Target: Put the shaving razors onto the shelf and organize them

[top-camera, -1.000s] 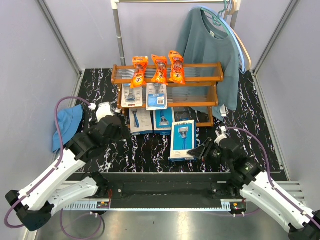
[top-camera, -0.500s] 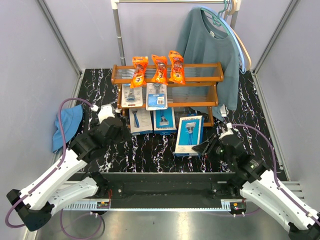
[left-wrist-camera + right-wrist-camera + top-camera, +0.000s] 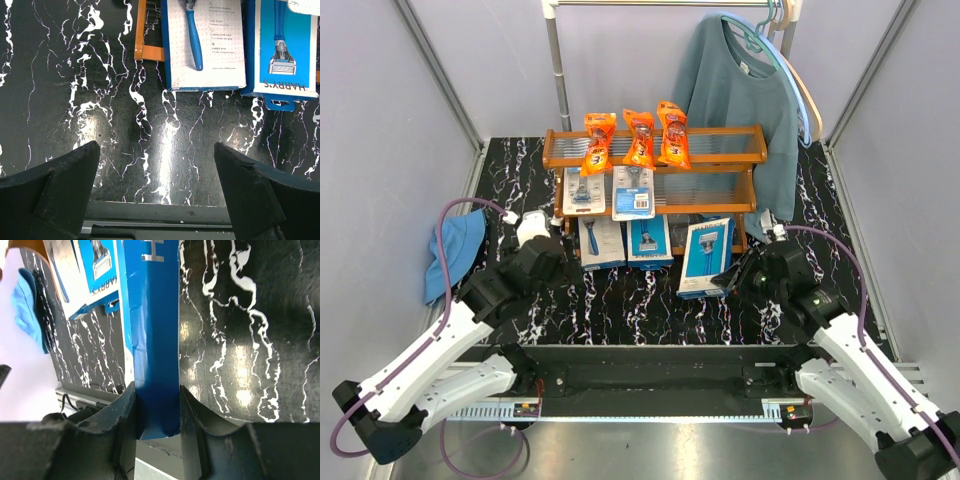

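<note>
Top view: right gripper (image 3: 730, 279) clamps a blue box (image 3: 706, 256) just before the shelf (image 3: 720, 160), beside two boxes (image 3: 601, 243). Left wrist: left gripper (image 3: 156, 160) wide open, empty. Right wrist: edge pinch, so I'd slide it in slow.

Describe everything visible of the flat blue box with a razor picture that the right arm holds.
The flat blue cardboard box has a pale front panel picturing a razor and a plain blue side with white lettering. It is tilted, in front of the orange-brown wooden shelf, right of two similar boxes. The right gripper has its jaws shut on its near edge.
</note>
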Available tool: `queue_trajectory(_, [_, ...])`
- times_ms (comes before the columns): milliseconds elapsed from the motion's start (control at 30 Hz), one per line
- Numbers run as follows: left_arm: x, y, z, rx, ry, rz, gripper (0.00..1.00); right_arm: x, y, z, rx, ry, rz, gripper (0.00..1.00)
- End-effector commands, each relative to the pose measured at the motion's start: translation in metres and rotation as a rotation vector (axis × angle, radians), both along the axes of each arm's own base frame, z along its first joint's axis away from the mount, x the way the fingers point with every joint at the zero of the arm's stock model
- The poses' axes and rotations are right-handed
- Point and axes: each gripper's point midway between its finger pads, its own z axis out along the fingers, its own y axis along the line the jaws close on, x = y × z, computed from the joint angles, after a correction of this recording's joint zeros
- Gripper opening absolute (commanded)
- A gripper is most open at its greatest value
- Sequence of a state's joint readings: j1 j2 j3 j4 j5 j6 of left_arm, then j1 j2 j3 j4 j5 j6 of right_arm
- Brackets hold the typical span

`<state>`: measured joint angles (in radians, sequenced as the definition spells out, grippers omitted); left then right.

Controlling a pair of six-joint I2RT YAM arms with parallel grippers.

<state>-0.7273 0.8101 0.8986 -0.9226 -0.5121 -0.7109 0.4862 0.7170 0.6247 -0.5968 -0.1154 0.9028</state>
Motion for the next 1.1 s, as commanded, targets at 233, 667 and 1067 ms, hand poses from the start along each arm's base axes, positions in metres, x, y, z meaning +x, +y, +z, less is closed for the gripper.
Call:
queue_trajectory(233, [0.003, -0.008, 0.001, -0.034, -0.022, -0.027, 0.99, 0.023, 0.013, 0.034, 0.152, -0.107, 0.238, 0.08])
queue_trajectory(667, [0.003, -0.011, -0.002, -0.029, -0.015, -0.047, 0.99, 0.063, 0.001, 0.039, 0.252, -0.118, 0.308, 0.08])
queue_trajectory(1067, [0.004, -0.014, -0.006, -0.021, -0.008, -0.066, 0.99, 0.076, 0.003, 0.018, 0.281, -0.126, 0.275, 0.08])
